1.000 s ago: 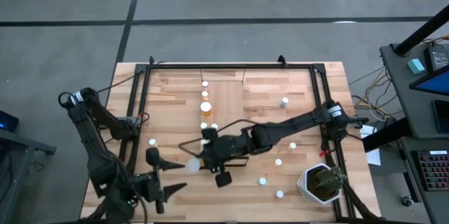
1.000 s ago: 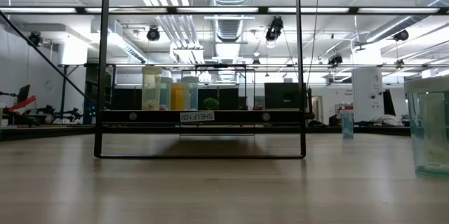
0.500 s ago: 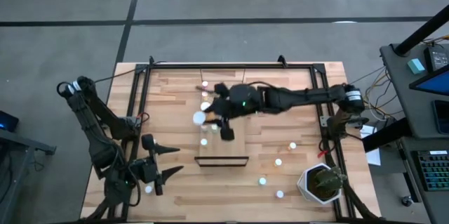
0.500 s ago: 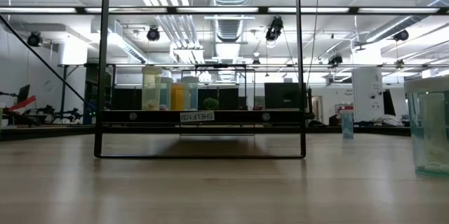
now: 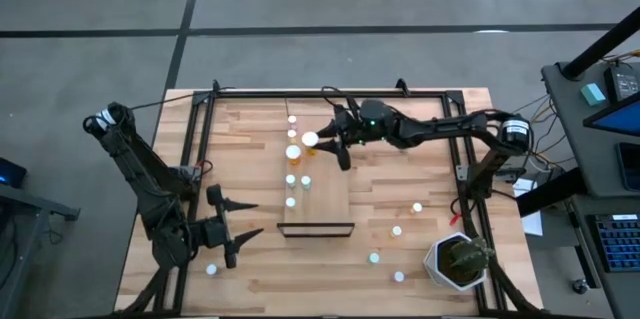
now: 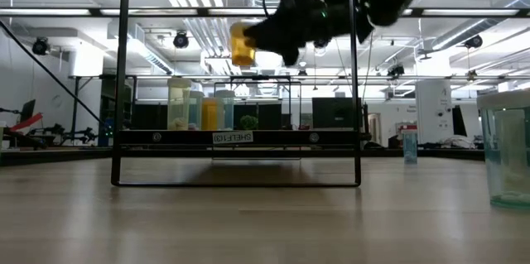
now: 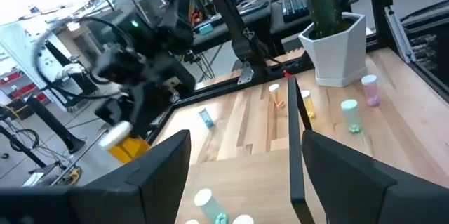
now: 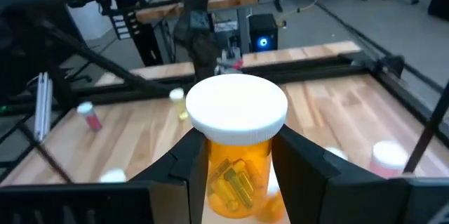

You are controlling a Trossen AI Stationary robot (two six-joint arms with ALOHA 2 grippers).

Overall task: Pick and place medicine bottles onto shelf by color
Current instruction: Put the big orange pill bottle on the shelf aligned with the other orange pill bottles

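Left gripper (image 5: pixel 243 239) waits at the near-left, jaws apart and empty. We see the right gripper (image 5: pixel 322 140) clamped on 1 orange bottle (image 5: pixel 310 140) — white-capped, capsules inside — held above the shelf's (image 5: pixel 330 184) far end, just right of the bottle row (image 5: pixel 291 154) — right arm nearer.

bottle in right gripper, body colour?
Orange bottle with a white cap, clearest in the right wrist view.

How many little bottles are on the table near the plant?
4: farthest bottle, next bottle, third bottle, and nearest bottle beside the plant. The right arm hides none there.
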